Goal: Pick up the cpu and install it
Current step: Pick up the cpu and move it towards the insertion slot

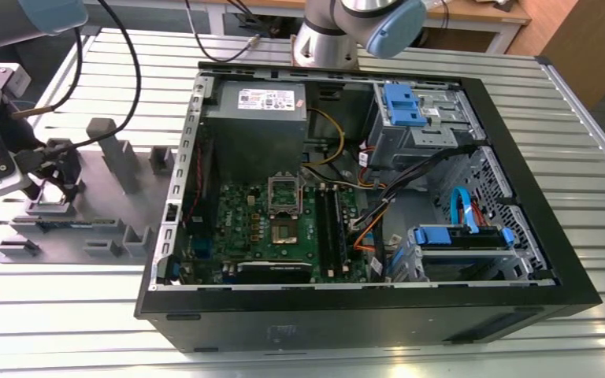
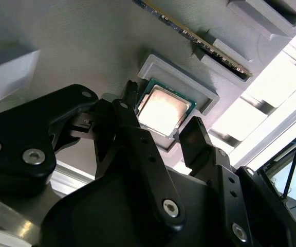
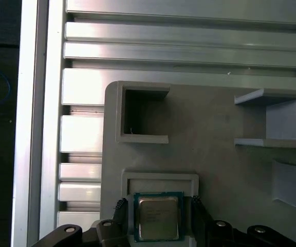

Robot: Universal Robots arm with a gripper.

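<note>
A slatted aluminium table carries an open computer case and, beside it toward the exterior view's left, a grey holder plate with raised blocks. The gripper hangs low over that plate, close to the table's edge. In both wrist views the cpu lies flat, metal top up, in a square framed recess near one edge of the plate. The black fingers are spread apart, one on each side of the chip and just beside it, holding nothing. Inside the case the motherboard socket frame stands raised.
</note>
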